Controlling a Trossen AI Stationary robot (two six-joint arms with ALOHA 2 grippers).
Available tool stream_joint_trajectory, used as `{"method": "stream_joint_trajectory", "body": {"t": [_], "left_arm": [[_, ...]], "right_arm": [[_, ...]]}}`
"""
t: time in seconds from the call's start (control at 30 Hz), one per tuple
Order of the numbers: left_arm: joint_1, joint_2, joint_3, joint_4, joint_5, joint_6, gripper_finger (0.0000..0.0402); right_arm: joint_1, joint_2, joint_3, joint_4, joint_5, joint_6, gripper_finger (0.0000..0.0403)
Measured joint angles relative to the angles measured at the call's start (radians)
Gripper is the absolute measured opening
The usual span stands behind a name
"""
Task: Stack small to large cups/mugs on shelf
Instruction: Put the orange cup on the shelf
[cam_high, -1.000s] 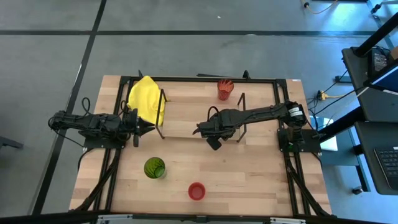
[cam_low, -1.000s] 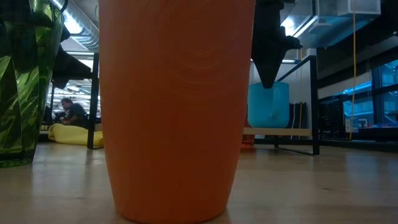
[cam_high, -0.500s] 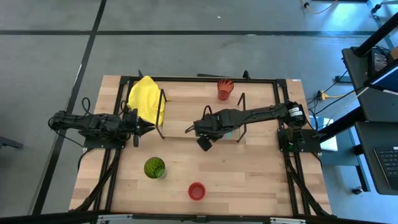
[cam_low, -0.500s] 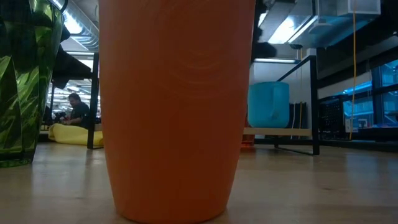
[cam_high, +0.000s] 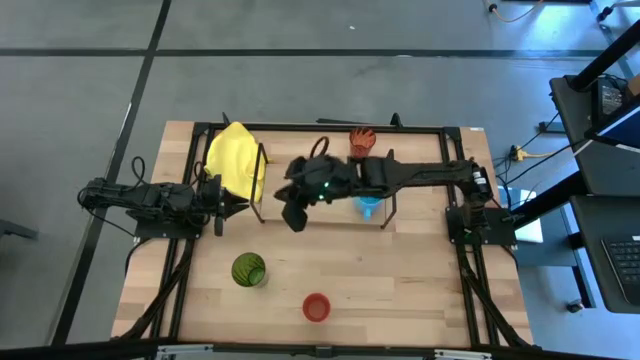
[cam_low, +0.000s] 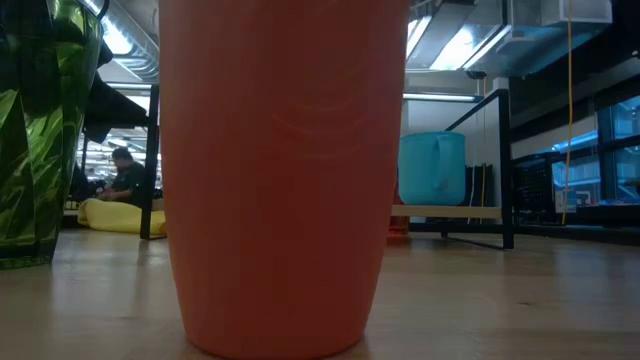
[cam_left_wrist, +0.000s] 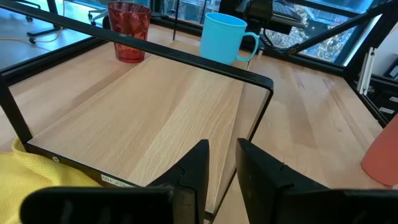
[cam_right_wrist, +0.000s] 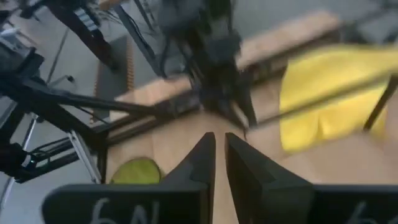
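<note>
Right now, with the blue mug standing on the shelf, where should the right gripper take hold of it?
Probably by the rim. The light blue mug stands upright and mouth-up on the shelf beside its wire end frame, so come from above. Pinch the wall opposite the handle, which juts out sideways. The right gripper hangs over the shelf's middle, nearly shut and empty.

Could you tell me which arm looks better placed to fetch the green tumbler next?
Probably the left. The left gripper waits at the shelf's left end, with the green tumbler just in front on the table. The right gripper, shut and empty, hangs above the shelf's front edge, its arm stretched across.
</note>
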Motion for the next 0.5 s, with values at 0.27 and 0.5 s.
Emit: {"method": "stream_joint_trajectory", "body": {"t": [0.27,0.5], "left_arm": [[0.0,0.0,0.0,0.0,0.0,0.0,0.0075],[0.0,0.0,0.0,0.0,0.0,0.0,0.0075]], "right_arm": [[0.023,-0.001,0.14,-0.487,-0.003,0.053,0.0039],[0.122,0.001,0.054,-0.705,-0.107,0.144,0.0039]]}}
